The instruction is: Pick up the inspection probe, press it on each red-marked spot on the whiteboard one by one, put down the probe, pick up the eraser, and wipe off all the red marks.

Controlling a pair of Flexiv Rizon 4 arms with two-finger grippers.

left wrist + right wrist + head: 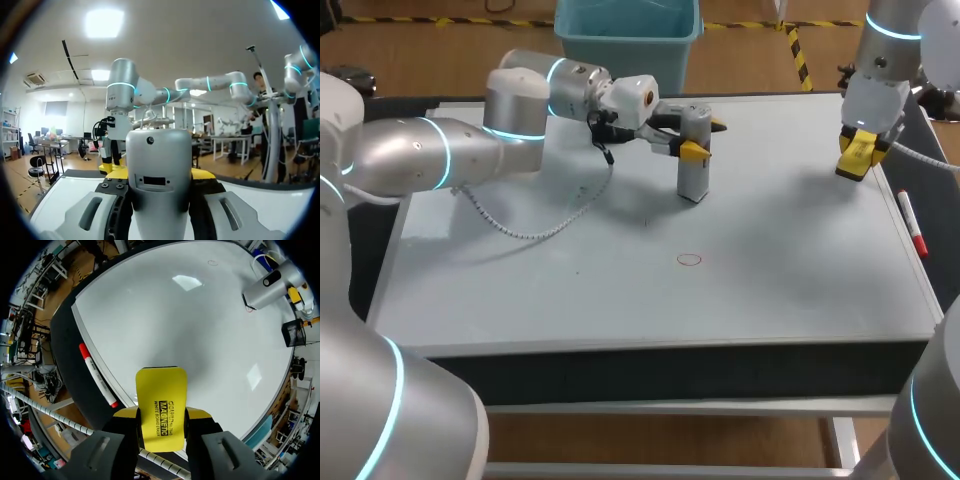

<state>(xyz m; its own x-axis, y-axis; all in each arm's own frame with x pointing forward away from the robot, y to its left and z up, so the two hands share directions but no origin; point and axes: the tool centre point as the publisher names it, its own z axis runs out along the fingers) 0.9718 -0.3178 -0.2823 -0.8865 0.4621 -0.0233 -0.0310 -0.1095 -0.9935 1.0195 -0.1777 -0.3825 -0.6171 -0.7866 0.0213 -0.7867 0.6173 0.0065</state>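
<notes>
Clamping probe (694,168), left hand (158,173), eraser (161,390), right hand (162,414)

Grey plastic probe (158,170) in the left gripper (703,138) looked smooth, matt; yellow plastic eraser (161,390) in the right gripper (161,416) too; white whiteboard (165,320) beneath was glossy.

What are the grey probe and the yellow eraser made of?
The probe looks like smooth matt grey plastic, maybe painted metal: even colour, soft sheen, rounded edges. The eraser looks like hard yellow plastic, smooth with print on it; its wiping pad is hidden.
</notes>
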